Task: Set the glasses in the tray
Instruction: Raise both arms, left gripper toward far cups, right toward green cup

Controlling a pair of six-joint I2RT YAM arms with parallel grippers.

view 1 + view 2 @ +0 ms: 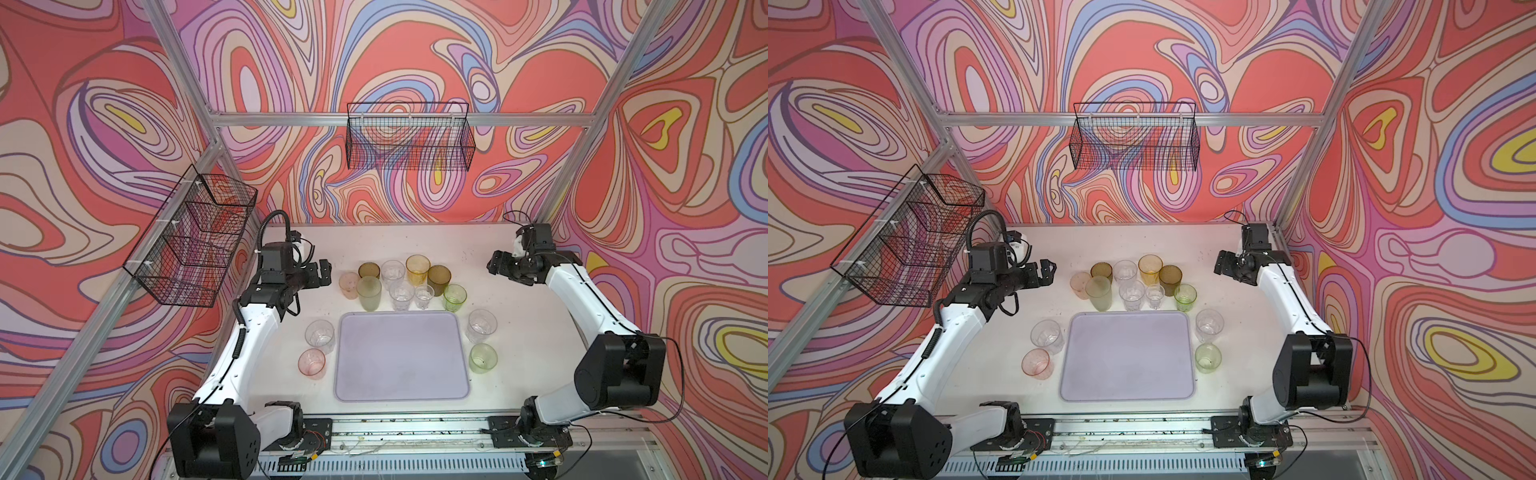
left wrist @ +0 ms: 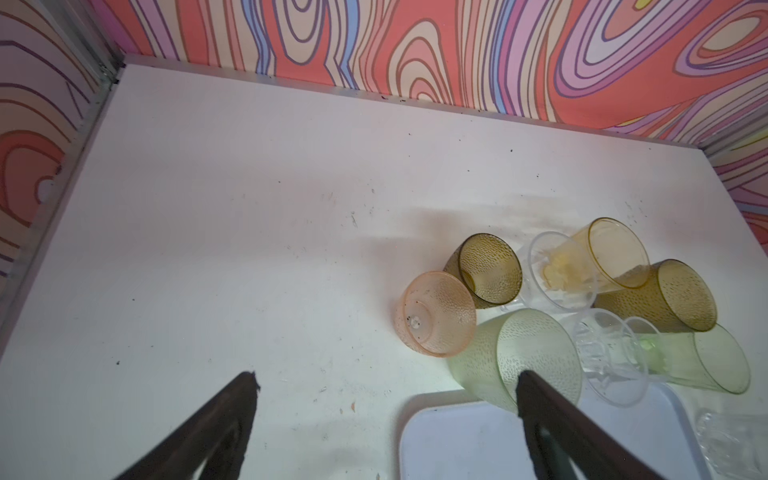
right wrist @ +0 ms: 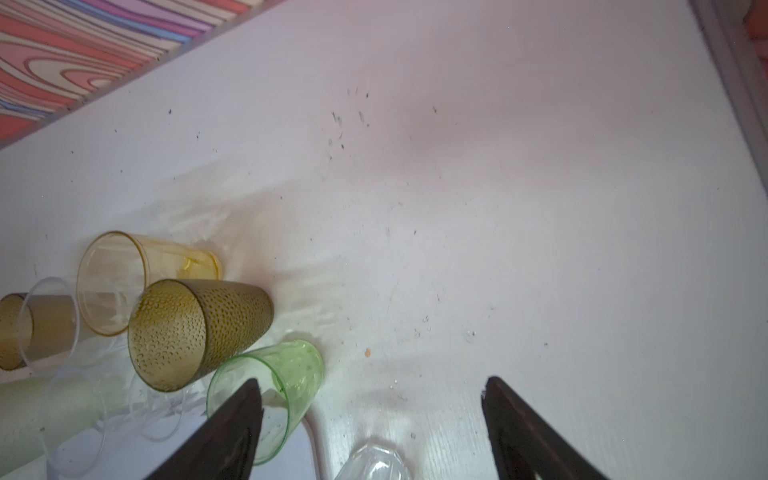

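Observation:
The pale lilac tray [image 1: 401,357] [image 1: 1127,357] lies flat in the middle of the white table. Several glasses stand upright in a cluster just behind it, among them a pink one [image 1: 349,284], an amber one [image 1: 417,268] and a tall pale green one [image 2: 519,357]. On the tray's left stand a clear glass [image 1: 320,336] and a pink glass [image 1: 311,363]. A clear glass [image 1: 481,325] and a pale green glass [image 1: 483,358] stand on its right. My left gripper [image 1: 324,272] [image 2: 386,378] hovers open left of the cluster. My right gripper [image 1: 496,264] [image 3: 372,383] hovers open to its right, holding nothing.
A black wire basket [image 1: 409,137] hangs on the back wall and another [image 1: 191,237] on the left wall above the left arm. Aluminium frame posts stand at the table's back corners. A metal rail [image 1: 407,430] runs along the front edge.

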